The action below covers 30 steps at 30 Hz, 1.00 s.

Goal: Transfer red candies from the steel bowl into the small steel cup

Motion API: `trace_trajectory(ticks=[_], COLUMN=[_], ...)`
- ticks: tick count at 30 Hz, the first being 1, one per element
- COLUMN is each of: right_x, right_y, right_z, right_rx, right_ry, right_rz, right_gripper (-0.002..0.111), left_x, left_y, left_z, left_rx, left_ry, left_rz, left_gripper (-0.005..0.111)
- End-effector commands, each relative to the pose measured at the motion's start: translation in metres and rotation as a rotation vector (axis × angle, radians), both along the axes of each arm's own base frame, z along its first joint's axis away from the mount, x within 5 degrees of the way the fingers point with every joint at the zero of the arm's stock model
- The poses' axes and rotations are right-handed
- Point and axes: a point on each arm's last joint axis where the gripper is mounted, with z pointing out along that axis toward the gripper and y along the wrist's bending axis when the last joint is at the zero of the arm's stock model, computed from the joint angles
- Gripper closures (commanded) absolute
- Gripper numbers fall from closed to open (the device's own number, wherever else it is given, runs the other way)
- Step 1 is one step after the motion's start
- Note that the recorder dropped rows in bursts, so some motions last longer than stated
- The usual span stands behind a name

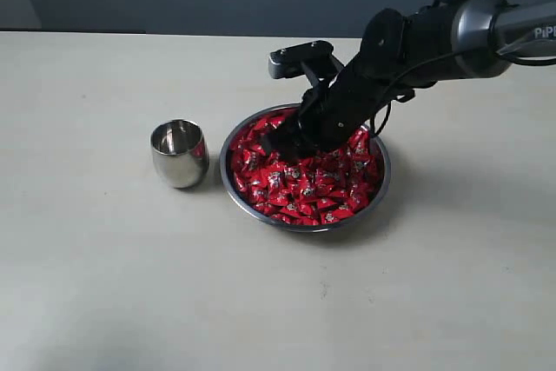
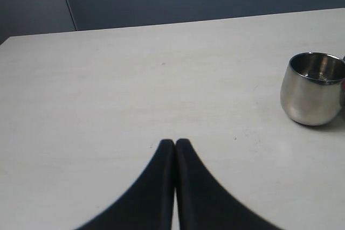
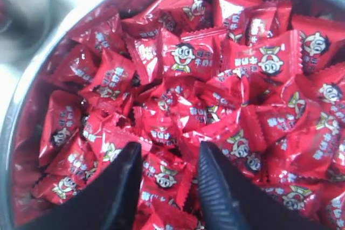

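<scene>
Right claw (image 3: 170, 160): jaws stand apart with a clear gap. The tips are down at the surface of the red candies (image 3: 188, 57), and one wrapper lies in the gap. Nothing is clamped that we can see.

Left claw (image 2: 175, 144): fingers pressed together, empty, high over bare table (image 2: 108, 79). The small steel cup (image 2: 312, 90) is ahead of it and off to one side, well apart.

Location of work piece: the candies fill the steel bowl (image 1: 223, 171), heaped directly beneath and all round the right claw's tips. The cup (image 1: 179, 154) stands upright just outside the bowl rim, on the side away from the right claw's arm. It looks empty.

Handling, our judgement:
- Candies are light and small; weight is no concern.
- Foil wrappers are glossy and likely slippery, and the crimped ends are soft and will crumple.
- The pillow-shaped body is the firmer part. We would close across the body, not on a crimped edge.
- The pile is loose, so neighbours may shift or ride up with the picked one.
- The cup mouth is narrow; release centred above it.
</scene>
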Motion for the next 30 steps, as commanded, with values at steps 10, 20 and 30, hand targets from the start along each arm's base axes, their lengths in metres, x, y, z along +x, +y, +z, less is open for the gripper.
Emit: trace_trajectory(ticks=[10,20,30], right_x=[0.002,0.006,0.0], right_y=[-0.001,0.0,-0.002], right_z=[-0.007,-0.03,0.019], right_rx=[-0.018,-0.036,0.02], right_ry=[0.014,0.029,-0.031], right_rz=[-0.001,-0.021,0.0], right_gripper=[0.07,0.079,0.108], left_x=[0.0,0.0,0.0], left_y=[0.0,0.0,0.0], left_z=[0.004,0.004,0.004], left_rx=[0.002,0.002,0.002], left_ry=[-0.018,-0.018,-0.018], left_rz=[-0.008,-0.008,-0.008], left_gripper=[0.106,0.106,0.106])
